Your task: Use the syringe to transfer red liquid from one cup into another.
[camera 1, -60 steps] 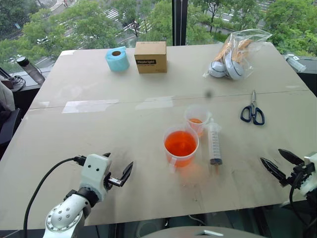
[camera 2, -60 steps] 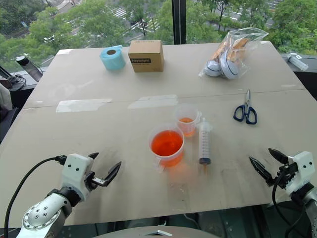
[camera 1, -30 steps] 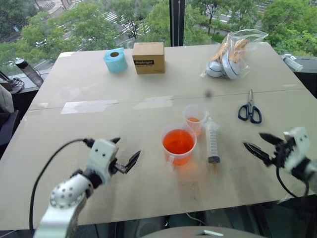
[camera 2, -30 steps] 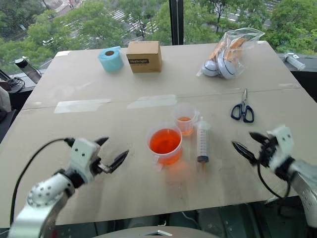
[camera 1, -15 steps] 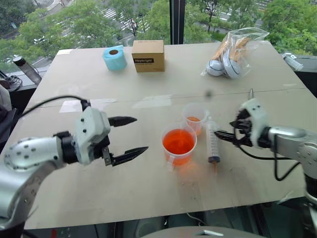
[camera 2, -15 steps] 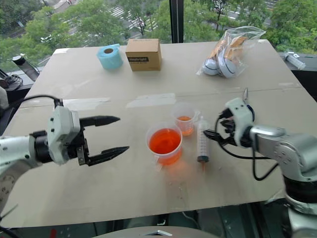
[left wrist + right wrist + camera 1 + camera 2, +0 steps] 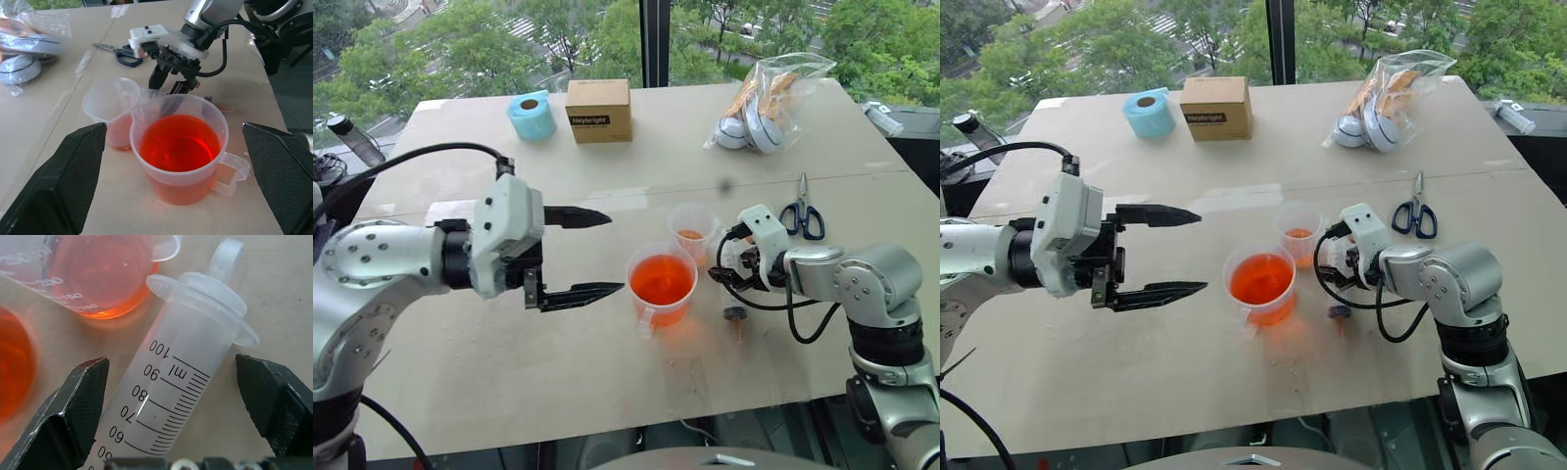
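The syringe (image 7: 181,377) lies flat on the table just right of both cups, its nozzle end (image 7: 734,315) pointing toward me. My right gripper (image 7: 725,260) hangs over its barrel, open, one finger on each side and neither touching. The wide cup (image 7: 663,282), full of red liquid (image 7: 180,146), stands in the middle of the table. Behind it, close by, is the smaller cup (image 7: 693,227) with a little orange at the bottom. My left gripper (image 7: 617,253) is open and held above the table left of the wide cup, pointing at it.
Blue-handled scissors (image 7: 801,213) lie right of the cups. Along the far edge are a blue tape roll (image 7: 530,116), a cardboard box (image 7: 599,98) and a clear plastic bag (image 7: 766,98) of items. A dark bottle (image 7: 347,137) stands off the table's left corner.
My right gripper has come left and down over the syringe barrel. The left gripper has risen and swung right toward the wide cup. Both stay open.
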Robot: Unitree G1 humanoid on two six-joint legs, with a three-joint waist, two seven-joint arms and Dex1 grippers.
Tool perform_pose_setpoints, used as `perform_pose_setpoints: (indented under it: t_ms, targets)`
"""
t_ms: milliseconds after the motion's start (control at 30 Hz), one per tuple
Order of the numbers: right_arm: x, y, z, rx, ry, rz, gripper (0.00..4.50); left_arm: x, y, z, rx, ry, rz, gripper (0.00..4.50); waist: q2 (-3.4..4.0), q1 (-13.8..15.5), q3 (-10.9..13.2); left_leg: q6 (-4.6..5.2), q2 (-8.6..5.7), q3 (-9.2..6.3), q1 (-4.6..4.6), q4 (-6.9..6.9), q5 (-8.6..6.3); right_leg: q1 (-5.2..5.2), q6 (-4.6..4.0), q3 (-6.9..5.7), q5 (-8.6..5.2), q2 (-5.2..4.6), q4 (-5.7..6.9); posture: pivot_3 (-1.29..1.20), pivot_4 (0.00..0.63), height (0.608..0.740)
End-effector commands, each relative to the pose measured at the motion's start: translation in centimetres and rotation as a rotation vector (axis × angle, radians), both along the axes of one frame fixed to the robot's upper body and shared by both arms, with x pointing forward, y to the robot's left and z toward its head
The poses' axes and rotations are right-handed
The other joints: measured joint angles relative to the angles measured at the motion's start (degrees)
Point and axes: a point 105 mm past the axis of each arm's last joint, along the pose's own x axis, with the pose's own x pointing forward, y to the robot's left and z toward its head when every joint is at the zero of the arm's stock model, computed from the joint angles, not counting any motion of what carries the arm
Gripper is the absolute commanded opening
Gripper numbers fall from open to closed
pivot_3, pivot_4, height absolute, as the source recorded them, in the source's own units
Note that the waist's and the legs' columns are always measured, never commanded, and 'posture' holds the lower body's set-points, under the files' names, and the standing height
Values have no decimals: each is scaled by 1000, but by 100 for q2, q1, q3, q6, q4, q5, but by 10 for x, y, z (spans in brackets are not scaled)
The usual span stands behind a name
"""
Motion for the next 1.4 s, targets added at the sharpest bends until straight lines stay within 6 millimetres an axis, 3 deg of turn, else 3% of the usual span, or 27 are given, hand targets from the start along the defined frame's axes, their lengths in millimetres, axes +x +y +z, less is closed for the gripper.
perform_pose_setpoints:
  t_ms: [33,233,267,400,467,533,633,733,833,900,1000,1167,1300,1400]
  targets:
    - [4,-23,-10,-76,8,-105,3866,2,-1,5,15,-37,-17,4500,-7,10,-4,6,0,-1,2,3,-4,1,1,0,1,0,0,0,150,740]
    - [1,-37,-5,-91,-9,-135,1638,4,-3,9,24,-52,-52,4500,-9,33,-4,-4,-1,-2,2,6,3,4,3,0,2,0,-2,0,150,740]
    - [1,-41,-3,-91,-16,-143,1539,4,-4,10,22,-54,-57,4500,-9,38,-3,-4,-1,-2,2,6,3,5,3,0,2,0,-2,0,150,740]
    - [1,-60,14,-78,-54,-168,1539,3,-5,13,11,-56,-71,4500,-6,39,5,-5,-1,-1,-10,5,3,1,4,2,1,-1,-6,0,150,740]
    - [4,-69,29,-66,-89,-175,1539,3,-5,16,-14,-55,-68,4500,-6,34,15,-5,-1,0,-21,5,3,-9,4,3,1,-2,-8,0,150,740]
    - [11,-72,56,8,-171,-172,1539,5,-4,21,-49,-53,-56,4500,-6,13,17,-5,-1,0,-25,4,3,-15,5,4,1,-2,-7,0,150,740]
    - [18,-50,122,256,-380,-26,1539,12,-6,34,-137,-50,-31,4500,-2,-46,40,3,6,5,-26,4,-1,-26,6,14,2,4,3,0,150,740]
    - [16,-32,167,459,-563,40,1539,18,-7,48,-210,-54,-24,4500,-4,-35,40,4,11,-2,-23,1,-2,-26,6,11,2,8,4,0,150,740]
    - [3,-11,202,641,-730,148,1539,24,-8,63,-279,-61,-30,4500,-5,-11,40,-8,14,-10,-34,-2,5,-32,6,8,2,24,1,0,150,740]
    - [-10,6,213,714,-843,251,1539,28,-6,78,-331,-74,-40,4500,-5,9,40,-14,13,-13,-49,3,8,-37,7,5,2,23,0,0,150,740]
    - [-27,28,213,843,-940,377,1539,33,-4,96,-377,-96,-60,4500,-8,7,39,-22,5,-23,-86,14,13,-68,19,-1,9,24,6,0,150,740]
    - [-49,55,183,969,-944,575,1539,35,-5,123,-442,-113,-128,4500,-12,-18,37,-28,0,-10,-83,18,18,-70,24,1,12,26,4,0,150,740]
    - [-56,69,160,964,-939,685,1539,32,-9,121,-416,-81,-182,4500,-10,-45,38,-35,3,-17,-78,21,22,-71,24,1,12,37,5,0,150,740]
    - [-58,75,155,983,-949,721,1539,32,-11,116,-392,-63,-206,4500,-11,-95,38,-36,4,-13,-75,25,23,-73,24,7,12,38,10,0,150,740]
